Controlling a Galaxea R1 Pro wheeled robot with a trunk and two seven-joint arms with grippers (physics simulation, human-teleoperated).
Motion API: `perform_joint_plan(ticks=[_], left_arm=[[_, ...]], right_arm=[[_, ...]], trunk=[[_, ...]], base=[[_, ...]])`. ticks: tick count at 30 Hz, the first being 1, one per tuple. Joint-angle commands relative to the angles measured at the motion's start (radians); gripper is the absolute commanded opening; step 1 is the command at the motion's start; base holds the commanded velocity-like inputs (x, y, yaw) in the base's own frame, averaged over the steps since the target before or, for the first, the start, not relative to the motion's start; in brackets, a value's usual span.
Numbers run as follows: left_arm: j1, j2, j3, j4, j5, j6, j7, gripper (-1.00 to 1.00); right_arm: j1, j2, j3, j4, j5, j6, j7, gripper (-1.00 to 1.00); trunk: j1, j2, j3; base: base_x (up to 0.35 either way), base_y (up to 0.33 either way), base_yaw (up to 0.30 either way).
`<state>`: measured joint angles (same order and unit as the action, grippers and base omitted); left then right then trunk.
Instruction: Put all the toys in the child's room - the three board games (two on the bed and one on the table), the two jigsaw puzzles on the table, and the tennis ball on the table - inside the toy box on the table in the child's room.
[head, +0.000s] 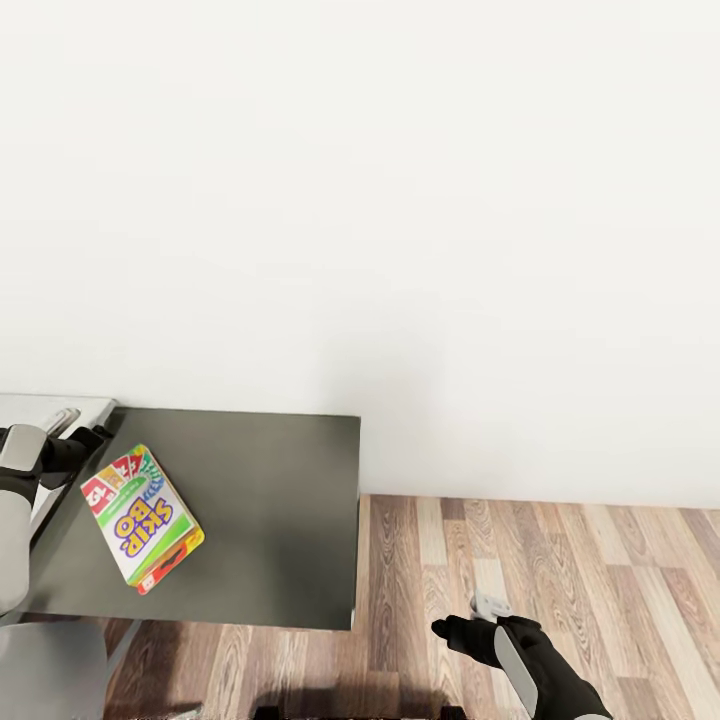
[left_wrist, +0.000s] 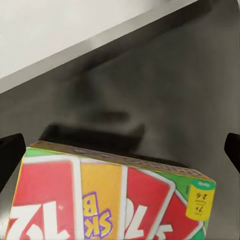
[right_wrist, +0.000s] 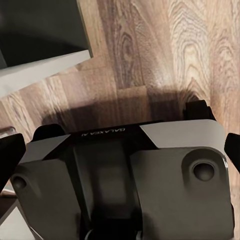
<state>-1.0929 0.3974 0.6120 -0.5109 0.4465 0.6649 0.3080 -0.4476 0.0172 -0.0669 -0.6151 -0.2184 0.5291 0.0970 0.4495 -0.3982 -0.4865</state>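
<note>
Dark grey table (head: 270, 510), colourful SKIP BO box (head: 142, 515)

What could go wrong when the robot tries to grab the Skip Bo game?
The Skip Bo box lies flat and skewed on the dark desk, so the left gripper, its fingers spread wide either side of the box, might close crookedly and just push it along. The box also sits fairly near the desk's front edge, so a hard shove could perhaps slide it off onto the floor.

Plain white wall (head: 400, 200) above wood-plank floor (head: 560, 570), evenly lit
</note>
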Motion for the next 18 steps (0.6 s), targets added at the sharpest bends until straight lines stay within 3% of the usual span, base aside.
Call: perform_joint_plan(ticks=[1,5,13,18], left_arm=[[-0.001,0.000,0.002,-0.001,0.010,0.003,0.008,1.00],[-0.002,0.000,0.002,-0.014,0.011,0.002,0.008,1.00],[-0.002,-0.002,-0.004,-0.124,0.010,0.013,0.008,1.00],[-0.002,-0.003,-0.006,-0.135,0.008,0.012,0.007,1.00]], right_arm=[[0.000,0.001,-0.007,-0.002,0.001,0.006,0.004,1.00],[0.000,0.001,-0.007,-0.002,0.001,0.006,0.004,1.00],[0.000,0.000,-0.007,-0.002,0.001,0.006,0.004,1.00],[0.000,0.000,-0.007,-0.002,0.001,0.005,0.004,1.00]], trunk=[[0.000,-0.002,-0.003],[0.000,-0.002,-0.010],[0.000,-0.002,-0.017],[0.000,-0.002,-0.017]], base=[[0.000,0.000,0.000],[0.000,0.000,0.000],[0.000,0.000,0.000],[0.000,0.000,0.000]])
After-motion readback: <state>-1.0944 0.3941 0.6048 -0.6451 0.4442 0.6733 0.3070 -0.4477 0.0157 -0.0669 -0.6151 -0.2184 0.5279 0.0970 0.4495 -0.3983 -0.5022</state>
